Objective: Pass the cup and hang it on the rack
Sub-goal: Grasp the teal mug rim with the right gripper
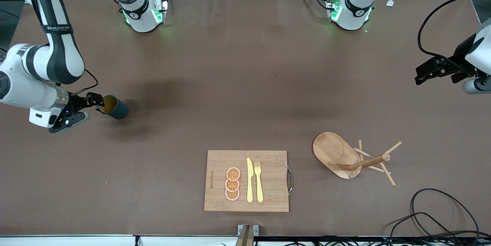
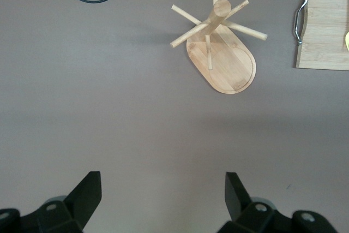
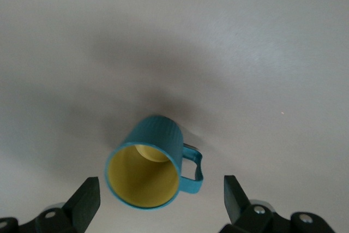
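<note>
A: What does everything sit on?
B: A wide brown table (image 1: 238,85) with a matte, faintly creased cover. A grey floor shows past the edge where both arm bases stand, and black cables (image 1: 437,215) loop at the corner nearest the camera, toward the left arm's end.

A: The big things on it?
B: A bamboo cutting board (image 1: 268,161) near the camera edge, with a metal handle. On it lie three orange slices (image 1: 232,184), a yellow knife (image 1: 249,180) and a yellow fork (image 1: 258,180). Beside it, toward the left arm's end, stands the rack (image 1: 333,152).

A: And the cup?
B: The cup (image 1: 114,107) stands upright on the table toward the right arm's end, well apart from the rack, its gold inside showing.

A: The grippers?
B: The right gripper (image 3: 158,200) hangs above the cup, fingers spread wide, holding nothing. The left gripper (image 2: 162,197) hovers over bare table near the rack, fingers also apart and empty
</note>
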`<control>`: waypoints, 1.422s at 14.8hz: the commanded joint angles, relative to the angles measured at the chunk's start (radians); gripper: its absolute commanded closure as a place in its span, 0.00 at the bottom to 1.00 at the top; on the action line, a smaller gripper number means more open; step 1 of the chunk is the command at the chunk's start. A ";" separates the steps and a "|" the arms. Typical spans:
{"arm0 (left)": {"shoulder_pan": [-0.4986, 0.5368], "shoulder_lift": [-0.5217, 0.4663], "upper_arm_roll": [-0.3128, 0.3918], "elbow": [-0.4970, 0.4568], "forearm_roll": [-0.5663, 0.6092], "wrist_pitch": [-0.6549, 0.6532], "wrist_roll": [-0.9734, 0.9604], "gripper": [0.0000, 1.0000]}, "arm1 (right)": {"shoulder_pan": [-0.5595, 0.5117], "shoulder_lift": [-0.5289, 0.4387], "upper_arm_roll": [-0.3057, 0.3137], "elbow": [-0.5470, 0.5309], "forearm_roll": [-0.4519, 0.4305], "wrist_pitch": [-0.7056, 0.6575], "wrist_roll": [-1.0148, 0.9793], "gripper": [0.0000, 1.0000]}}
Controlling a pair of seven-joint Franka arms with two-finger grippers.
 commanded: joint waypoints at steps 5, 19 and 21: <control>0.005 -0.005 0.000 -0.001 -0.017 0.001 0.015 0.00 | -0.039 0.094 0.012 -0.019 0.019 0.104 -0.207 0.25; 0.005 -0.005 0.000 -0.001 -0.018 0.001 0.015 0.00 | 0.128 0.007 0.016 -0.028 0.024 -0.041 0.050 1.00; 0.005 -0.004 0.000 -0.001 -0.017 0.001 0.015 0.00 | 0.186 -0.019 0.039 -0.027 0.024 -0.054 0.154 1.00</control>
